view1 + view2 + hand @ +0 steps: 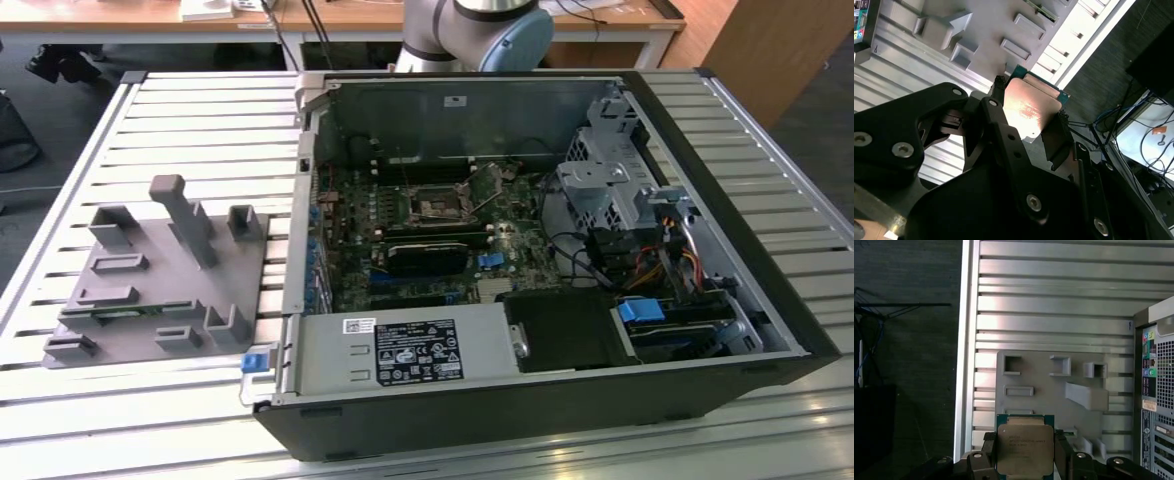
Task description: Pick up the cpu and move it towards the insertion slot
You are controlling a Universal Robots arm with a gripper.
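- The cpu (1024, 450) is pinched between the two black fingers (1061, 454) of the gripper (1025, 456). One finger is pressed on each opposite edge, as seen in both wrist views.
- The flat silvery top of the cpu is left bare between the fingers.
- The cpu is held over the grey holder plate (1054, 390) on the slatted table (1054, 290), just outside the computer case (534, 400).
- The insertion slot (438, 205) is seen in the exterior view, inside the case. It has a shiny frame and a dark middle. It is judged to be well apart from the cpu.
- The cpu is judged to be light, thin and stiff, so it is not bent by the pinch.
- Its metal top looks smooth and may be slippery, so the edges are thought to be the best place for a hold.
- Its underside is likely easy to hurt, so a gentle, even squeeze is thought to be needed.
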